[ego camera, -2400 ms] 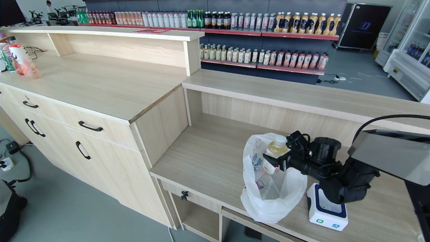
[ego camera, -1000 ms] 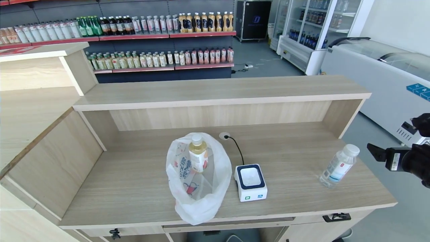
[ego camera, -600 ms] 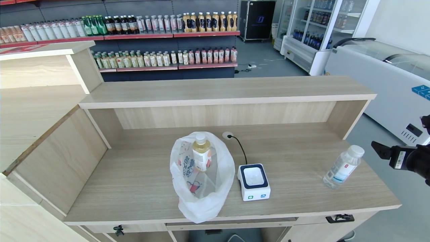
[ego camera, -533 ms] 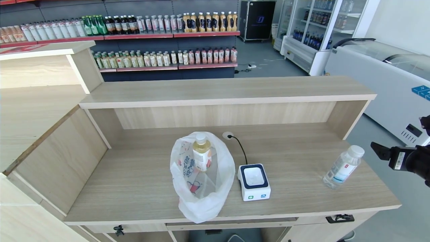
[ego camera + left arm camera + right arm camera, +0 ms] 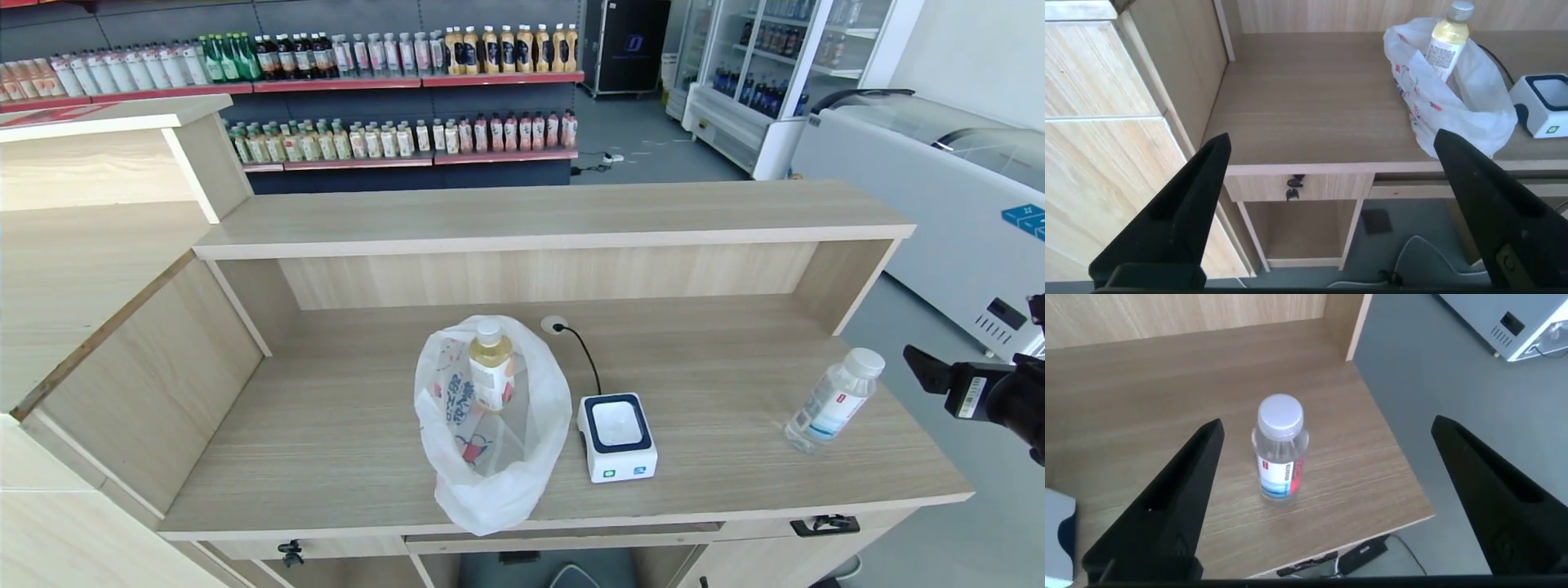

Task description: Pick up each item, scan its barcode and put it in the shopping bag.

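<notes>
A clear water bottle (image 5: pixel 833 400) (image 5: pixel 1280 449) with a white cap stands upright near the counter's right end. My right gripper (image 5: pixel 1324 423) is open and hangs just right of it, past the counter's end, with the bottle ahead of its gap; one finger (image 5: pixel 927 371) points at the bottle. A white shopping bag (image 5: pixel 490 445) (image 5: pixel 1458 98) stands open mid-counter with a tea bottle (image 5: pixel 491 367) (image 5: pixel 1447 41) upright inside. The white barcode scanner (image 5: pixel 616 437) (image 5: pixel 1545 91) sits right of the bag. My left gripper (image 5: pixel 1331 137) is open, in front of the counter's left part.
The scanner's black cable (image 5: pixel 581 351) runs to a hole at the back. A raised shelf (image 5: pixel 555 216) and a side panel (image 5: pixel 853 286) bound the counter. A taller counter (image 5: pixel 90 269) stands to the left. Freezers (image 5: pixel 939 204) stand to the right.
The head camera has turned right since the oldest frame. My right gripper let go of the tea bottle in the bag and swung off to the counter's right end.
</notes>
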You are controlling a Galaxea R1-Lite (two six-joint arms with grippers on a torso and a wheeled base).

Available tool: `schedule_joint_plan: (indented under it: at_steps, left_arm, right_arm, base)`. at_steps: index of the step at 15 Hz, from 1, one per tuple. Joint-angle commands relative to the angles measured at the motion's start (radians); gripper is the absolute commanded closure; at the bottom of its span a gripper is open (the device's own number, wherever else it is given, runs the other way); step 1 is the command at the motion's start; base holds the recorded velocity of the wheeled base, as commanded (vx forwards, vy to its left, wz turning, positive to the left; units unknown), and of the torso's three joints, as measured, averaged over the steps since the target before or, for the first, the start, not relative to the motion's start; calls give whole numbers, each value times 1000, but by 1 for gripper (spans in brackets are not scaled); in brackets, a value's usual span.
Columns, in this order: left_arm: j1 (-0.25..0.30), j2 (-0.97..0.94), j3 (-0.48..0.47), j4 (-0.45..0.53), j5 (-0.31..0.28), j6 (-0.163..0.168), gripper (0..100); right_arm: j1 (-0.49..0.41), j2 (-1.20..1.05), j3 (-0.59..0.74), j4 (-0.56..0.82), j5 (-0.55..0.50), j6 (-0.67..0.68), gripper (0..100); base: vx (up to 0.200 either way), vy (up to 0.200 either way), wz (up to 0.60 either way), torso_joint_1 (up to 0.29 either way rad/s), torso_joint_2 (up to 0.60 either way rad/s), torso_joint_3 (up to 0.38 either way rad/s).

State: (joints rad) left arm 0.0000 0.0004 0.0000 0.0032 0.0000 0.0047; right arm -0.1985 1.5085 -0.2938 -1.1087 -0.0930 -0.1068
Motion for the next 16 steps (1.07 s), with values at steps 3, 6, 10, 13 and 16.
schedule_joint_plan:
  at_steps: [3,6,10,13,16]
  left_arm:
    - [0,0,0,0,0,0,0]
    - [0,0,0,0,0,0,0]
    - [0,0,0,0,0,0,0]
    - [0,0,0,0,0,0,0]
    - [0,0,0,0,0,0,0]
  right_arm:
    - [-7,82,42,-106,-1,6,0]
    - [-73,202,18,-218,1,2,0]
    - [-116,335,-25,-299,61,-39,0]
    - [-119,410,-74,-306,75,-68,0]
    - [-119,478,-100,-333,82,-88,0]
  base:
    - [-200,0,0,4,1,1]
    - [0,0,0,0,0,0]
    - [0,0,0,0,0,0]
    - [0,0,0,0,0,0]
    - [0,0,0,0,0,0]
